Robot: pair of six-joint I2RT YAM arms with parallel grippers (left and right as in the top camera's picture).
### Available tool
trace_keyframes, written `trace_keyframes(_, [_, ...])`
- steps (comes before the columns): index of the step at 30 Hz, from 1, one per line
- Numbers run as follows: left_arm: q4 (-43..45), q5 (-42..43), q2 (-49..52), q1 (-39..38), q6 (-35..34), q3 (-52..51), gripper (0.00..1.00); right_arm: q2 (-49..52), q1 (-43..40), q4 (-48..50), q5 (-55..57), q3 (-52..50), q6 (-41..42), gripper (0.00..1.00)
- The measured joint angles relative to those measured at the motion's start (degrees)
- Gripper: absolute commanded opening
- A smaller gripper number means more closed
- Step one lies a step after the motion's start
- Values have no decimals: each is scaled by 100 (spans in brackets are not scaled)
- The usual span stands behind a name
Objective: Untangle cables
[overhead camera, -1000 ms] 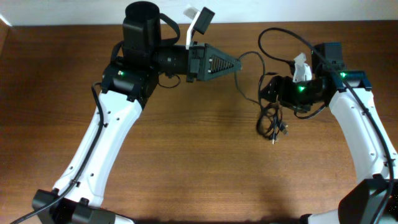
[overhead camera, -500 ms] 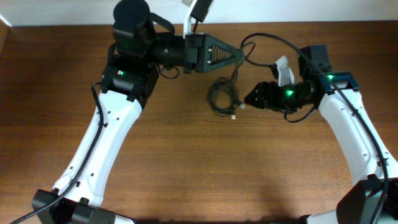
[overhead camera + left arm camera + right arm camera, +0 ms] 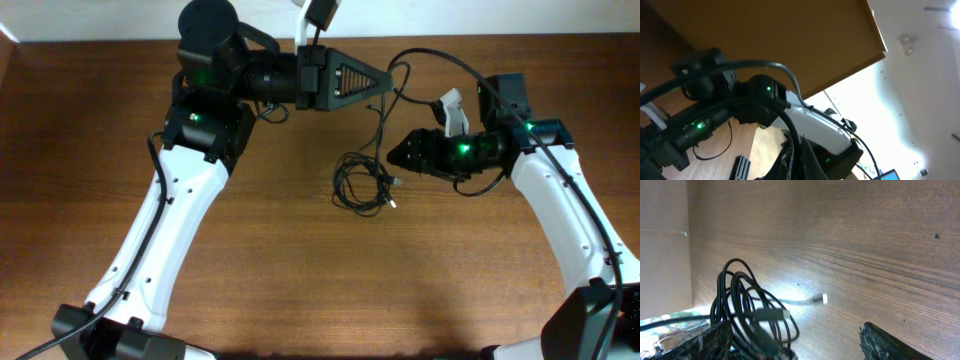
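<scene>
The cables (image 3: pixel 360 185) hang as a small bundle of loose loops above the wooden table (image 3: pixel 300 280), roughly between the two arms. One thin strand (image 3: pixel 378 125) runs from the bundle up to the tip of the left pincer (image 3: pixel 382 84). That pincer is closed tight near the far edge of the table and, judging from the overhead view, is clamped on this strand. Its own wrist view shows the fingers together with a dark cord leaving them, though the contact itself is hard to make out. The right pincer (image 3: pixel 397 157) sits just beside the bundle, with its jaws spread wide and holding nothing. In its wrist view the loops and a silvery plug (image 3: pixel 771 314) lie close to the finger (image 3: pixel 715 337) on the left side of that view. The step in hand seems to be taking a second hold so the bundle can be drawn apart. To do it well, the right pincer should close low on a single loop or the plug end, not the whole bunch. It should then pull slowly away from the left pincer, so the loops slide free rather than cinch into a knot. No container is in view.
</scene>
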Motion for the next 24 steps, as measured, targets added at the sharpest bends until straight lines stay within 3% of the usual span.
trace_keyframes(11, [245,-39,0,0,-118,0,0,0,22,90,-208,-48,4,81])
trace_keyframes(15, [896,-39,0,0,-400,-4,0,87,262,203,-81,-251,31,70])
trace_keyframes(20, [1392,-37,0,0,-798,-4,0,431,444,411,48,-442,238,47])
trace_keyframes(24, [1410,-2,0,0,-968,-4,0,551,446,424,697,-450,581,18])
